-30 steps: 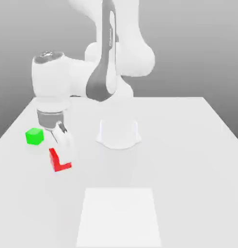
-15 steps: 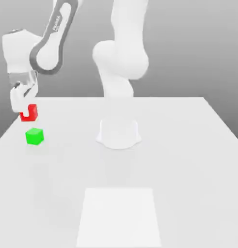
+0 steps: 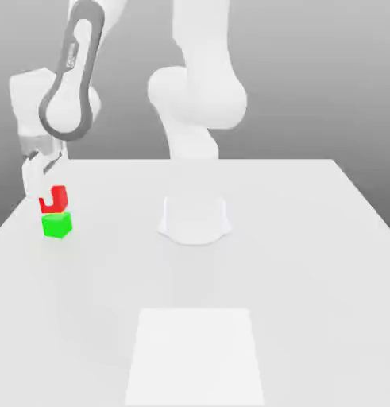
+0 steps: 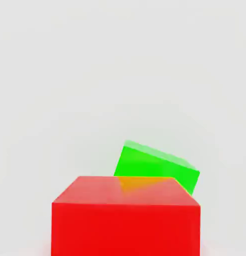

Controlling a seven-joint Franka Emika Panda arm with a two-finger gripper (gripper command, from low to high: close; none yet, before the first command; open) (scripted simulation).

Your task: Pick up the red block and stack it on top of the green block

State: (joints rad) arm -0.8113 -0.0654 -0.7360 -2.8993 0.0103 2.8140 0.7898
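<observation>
The red block [image 3: 55,199] hangs at the exterior view's left, just above the green block [image 3: 56,225], which rests on the white table [image 3: 269,238]. My gripper [image 3: 40,187] is shut on the red block, one white finger covering part of its face. Whether the two blocks touch I cannot tell. In the hand view the red block [image 4: 126,220] is close up, and the green block [image 4: 155,167] lies beyond it, partly covered and turned at an angle.
The arm's white base [image 3: 195,219] stands mid-table. A pale square patch [image 3: 196,354] lies on the table near the front edge. The table's left edge runs close beside the green block.
The gripper carried the red block from the table up and to the exterior view's left, then lowered it to just above the green block. The green block has not moved.
</observation>
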